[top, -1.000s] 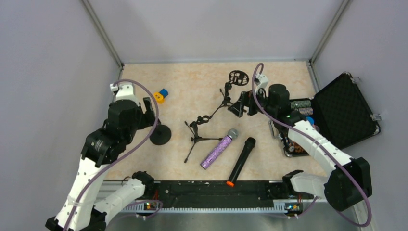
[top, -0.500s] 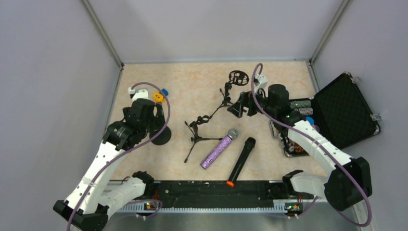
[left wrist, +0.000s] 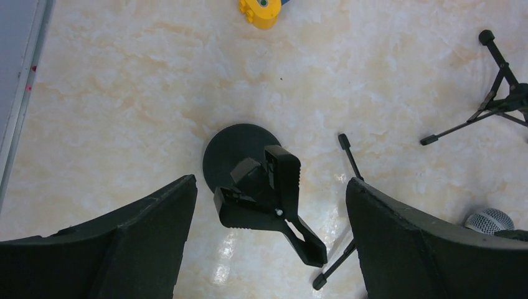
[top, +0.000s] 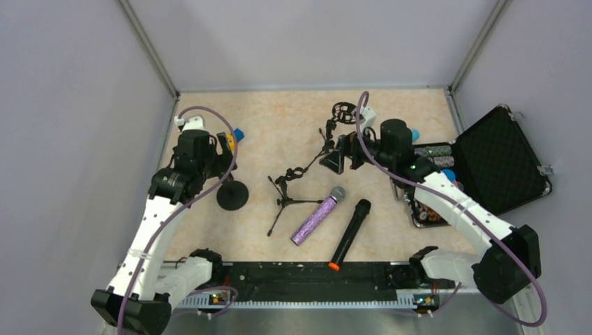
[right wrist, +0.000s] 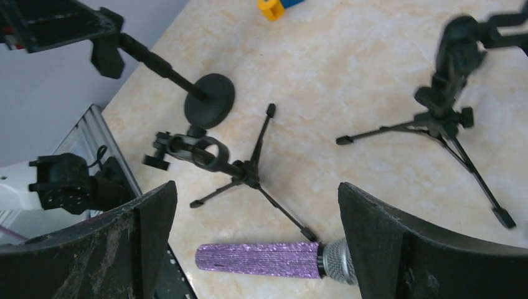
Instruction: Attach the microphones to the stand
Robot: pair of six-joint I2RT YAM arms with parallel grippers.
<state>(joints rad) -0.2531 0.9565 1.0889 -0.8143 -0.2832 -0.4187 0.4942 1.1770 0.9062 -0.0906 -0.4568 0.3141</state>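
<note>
Jaws stood wide on both, nothing held. Lower centre of top view: black microphone (top: 350, 234), orange end nearest, with purple microphone (top: 318, 216) just beside it on the left, not touching. Behind them sat small tripod stand (top: 286, 195). Mid-left, left gripper (left wrist: 271, 182) hung over round-base stand (top: 232, 194). Upper centre, right gripper (right wrist: 256, 187) was near second tripod stand (top: 334, 129). Open black case (top: 502, 157) at right.

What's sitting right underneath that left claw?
Below the open left gripper stands a black round-base stand, its clip holder empty. From above, the clip hides the pole and part of the base.
</note>
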